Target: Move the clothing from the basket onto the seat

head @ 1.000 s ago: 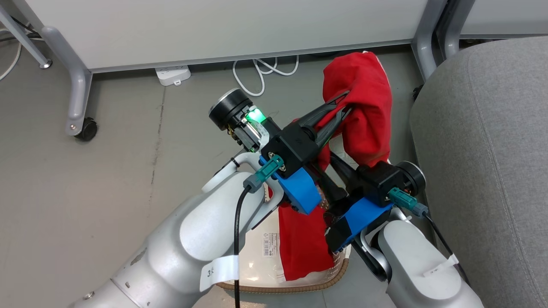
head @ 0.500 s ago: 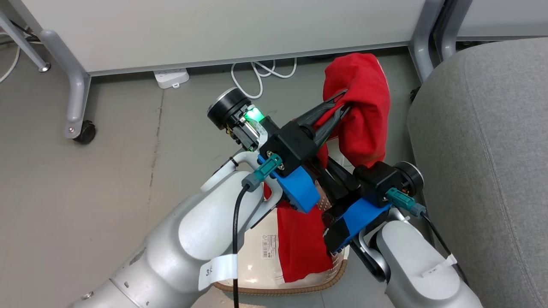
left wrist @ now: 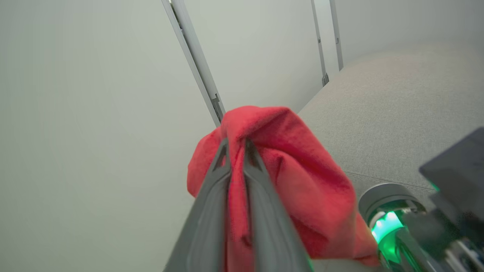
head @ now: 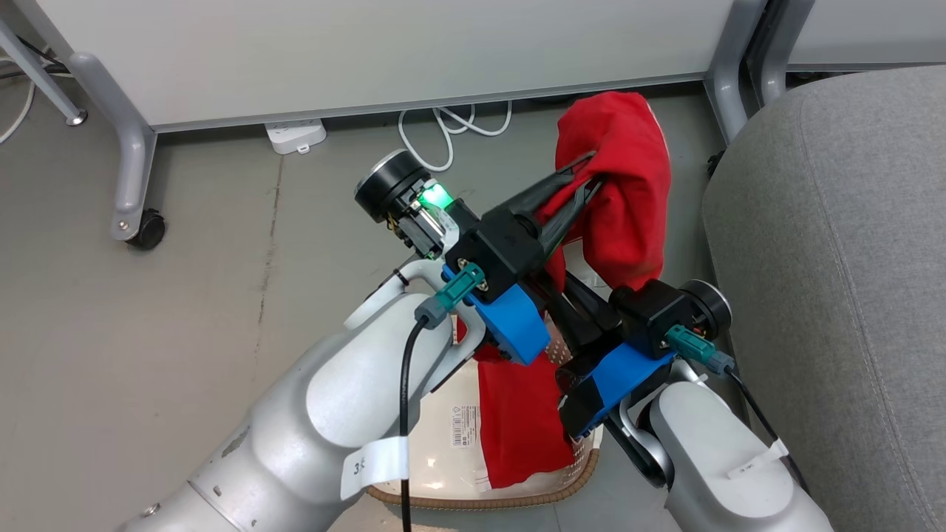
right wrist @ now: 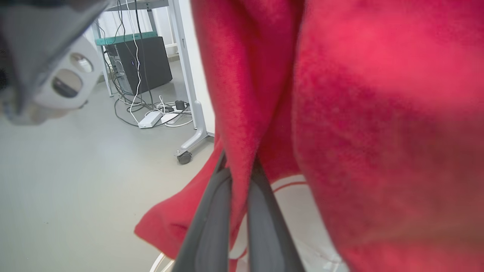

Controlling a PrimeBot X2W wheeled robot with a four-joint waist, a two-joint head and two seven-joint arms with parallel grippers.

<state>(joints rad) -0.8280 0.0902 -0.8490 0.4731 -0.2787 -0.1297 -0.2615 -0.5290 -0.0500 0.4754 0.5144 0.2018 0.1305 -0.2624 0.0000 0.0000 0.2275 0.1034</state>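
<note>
Up above the basket (head: 547, 488), the left gripper (head: 585, 176) is clamped down narrow on a fold of the red clothing (head: 628, 185). In the left wrist view its two fingers (left wrist: 211, 196) sit almost together with a strip of red cloth squeezed between them, and the rest bunches over the tips. The right gripper (right wrist: 240, 170) is lower, closer to the basket, and pinched tight as well: the right wrist view has red fabric caught between its dark fingers (right wrist: 211, 219).

The two arms cross over the basket, the left wrist on top, a green light glowing on it. From the raised bunch the clothing drapes downward, and a red end lies inside the basket beside the barcode sticker (head: 460, 425) on its pale floor. So the clothing is partly lifted and none of it is on the seat (head: 828, 258), the grey cushion just to the right of the basket.

Beyond the basket on the grey floor lie a looped white cable (head: 443, 125) and a white power strip (head: 295, 133), and well off to the basket's left stands a grey leg on a black caster (head: 148, 225).
</note>
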